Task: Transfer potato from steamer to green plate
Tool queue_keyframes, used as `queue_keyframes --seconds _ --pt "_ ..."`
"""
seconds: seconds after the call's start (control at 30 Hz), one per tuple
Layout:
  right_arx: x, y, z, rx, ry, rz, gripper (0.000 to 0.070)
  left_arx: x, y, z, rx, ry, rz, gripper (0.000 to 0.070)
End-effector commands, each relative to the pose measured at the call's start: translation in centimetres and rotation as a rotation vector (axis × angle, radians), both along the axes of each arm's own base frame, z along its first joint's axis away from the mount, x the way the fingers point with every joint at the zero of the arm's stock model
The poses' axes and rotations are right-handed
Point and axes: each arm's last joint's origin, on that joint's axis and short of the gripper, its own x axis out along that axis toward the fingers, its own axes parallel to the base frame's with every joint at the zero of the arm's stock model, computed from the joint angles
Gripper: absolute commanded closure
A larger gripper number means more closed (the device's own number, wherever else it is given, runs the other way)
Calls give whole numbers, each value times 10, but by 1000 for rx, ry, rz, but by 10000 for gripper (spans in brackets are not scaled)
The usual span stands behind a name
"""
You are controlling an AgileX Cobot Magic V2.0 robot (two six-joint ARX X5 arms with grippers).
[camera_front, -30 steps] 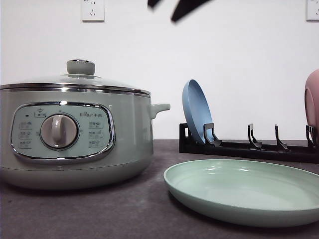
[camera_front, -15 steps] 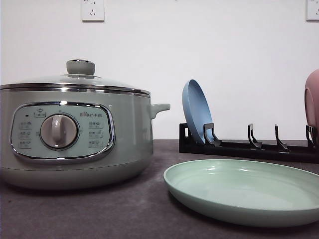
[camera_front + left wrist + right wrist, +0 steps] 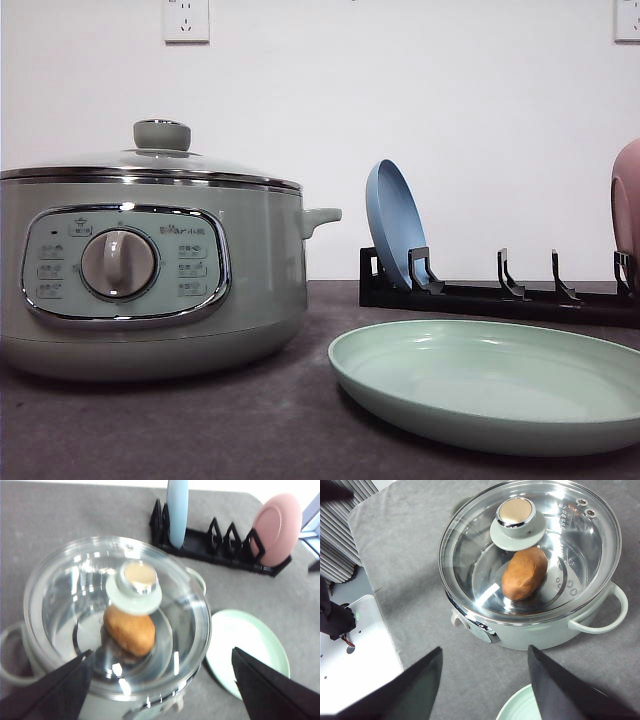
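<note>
The steamer (image 3: 150, 275) is sitting on the left of the dark grey table (image 3: 200, 430), its dial facing forward and its side handle pointing right. Its glass lid (image 3: 150, 160) is resting closed on top, with the knob (image 3: 162, 134) standing at the centre. Through the glass, from above, the potato (image 3: 524, 573) is lying inside the pot on the inner tray, just beside the knob.

The left gripper (image 3: 162, 680) is hanging high above the steamer, its two dark fingers (image 3: 55, 687) spread wide apart and holding nothing. The right gripper (image 3: 482, 690) is hovering over the table near the steamer's front, its jaws likewise gaping and gripping nothing.

To the right of the steamer, the green plate (image 3: 490, 385) is lying flat on the table, close to the pot but apart from it, with nothing on it. Behind it, a black rack (image 3: 500, 295) is running along the wall, holding a blue plate (image 3: 395, 235) upright at its left end and a pink plate (image 3: 627, 210) at its right end.
</note>
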Motion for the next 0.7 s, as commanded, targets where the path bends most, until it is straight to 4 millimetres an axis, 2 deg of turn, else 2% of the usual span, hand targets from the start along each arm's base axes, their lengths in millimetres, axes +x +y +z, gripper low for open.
queue_keyframes --seconds 0.0,0.17,0.33,0.5,0.67 --pt "1 4 2 4 -14 16 362 6 -1 16 -8 -18 -6 140" --pt "1 3 1 -5 -4 16 362 29 -7 46 43 7 4 140" --pt "0 3 0 -15 6 15 362 60 -23 68 100 85 -24 147" --pt "0 2 0 -16 8 15 362 95 -47 75 211 169 -14 147" --pt "0 2 0 -20 13 15 362 126 -72 69 298 236 -24 147"
